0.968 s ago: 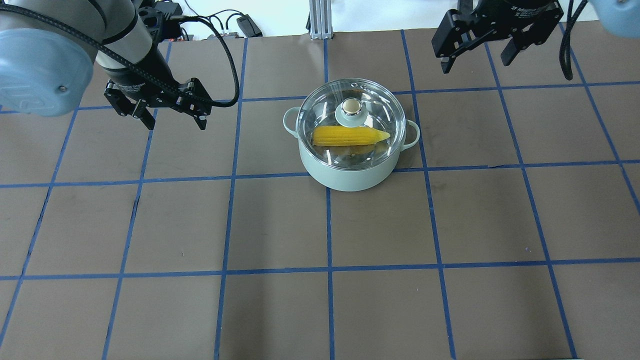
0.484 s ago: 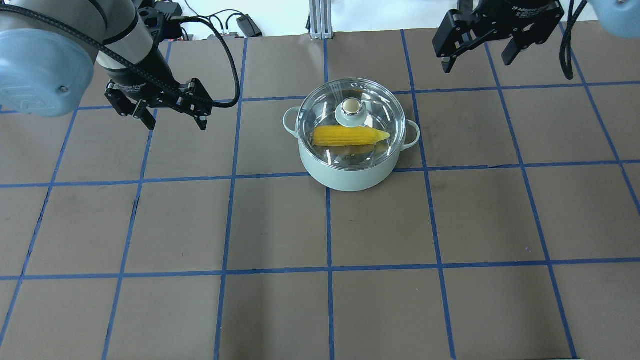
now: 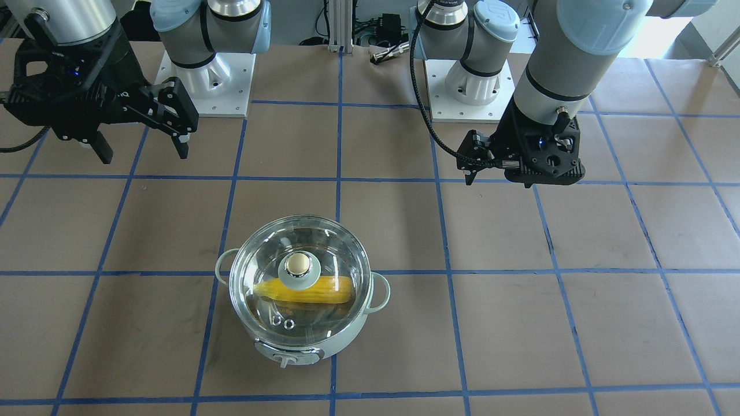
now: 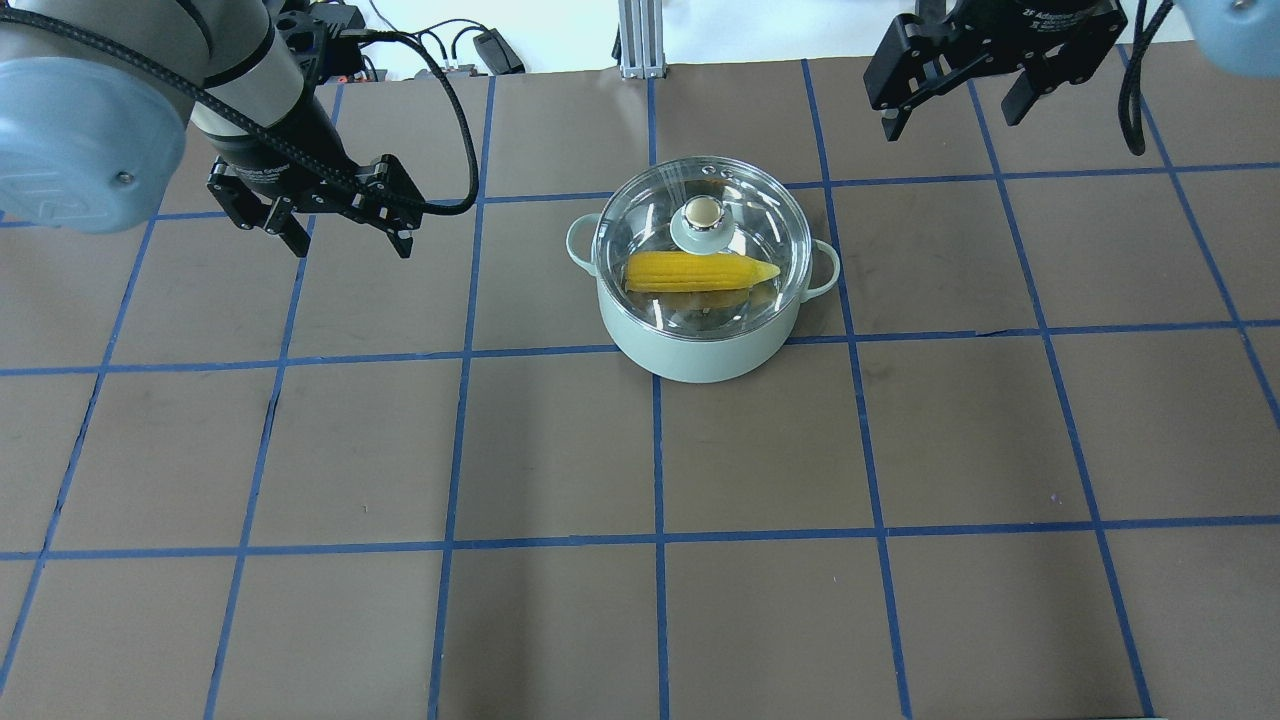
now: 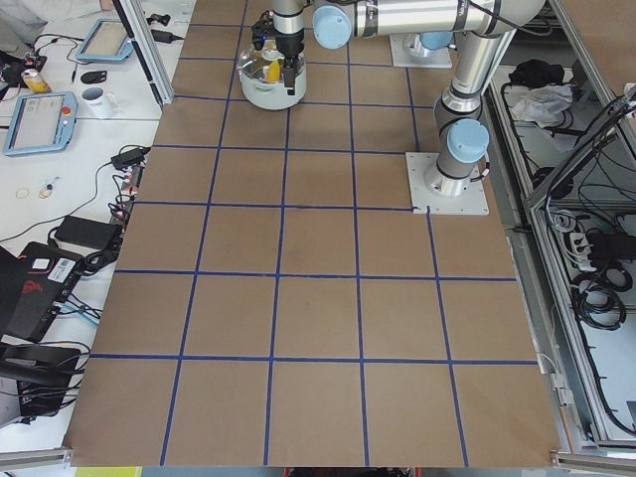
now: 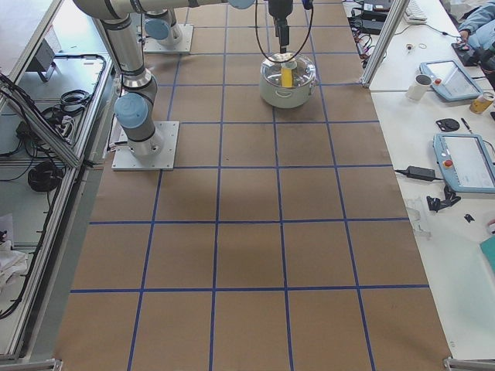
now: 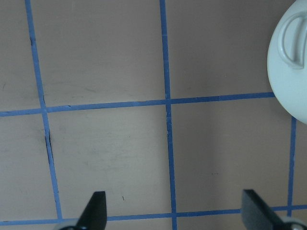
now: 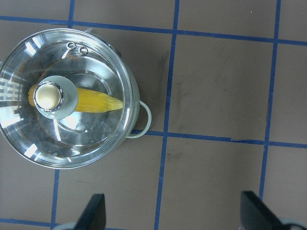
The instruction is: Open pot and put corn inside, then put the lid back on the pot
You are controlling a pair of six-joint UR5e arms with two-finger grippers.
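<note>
The mint-green pot [image 4: 700, 345] stands near the table's middle back, with its control knob [image 3: 287, 359] facing the far side. The glass lid [image 4: 740, 200] with its cream knob [image 4: 703, 212] sits on the pot. The yellow corn [image 4: 700, 271] lies inside, seen through the glass; it also shows in the front view [image 3: 324, 290] and the right wrist view [image 8: 98, 100]. My left gripper [image 4: 348, 236] is open and empty, high and to the pot's left. My right gripper [image 4: 955, 105] is open and empty, high and to the pot's back right. The left wrist view shows one pot handle [image 7: 292, 39].
The table [image 4: 560, 450] is brown paper with a blue tape grid. Cables and a metal post [image 4: 634, 40] lie along the back edge. The arm bases [image 3: 205, 75] stand at the robot's side. Tablets and cups [image 5: 97, 99] sit on a side table.
My right gripper has barely moved. The left gripper, pot, lid and corn have barely moved.
</note>
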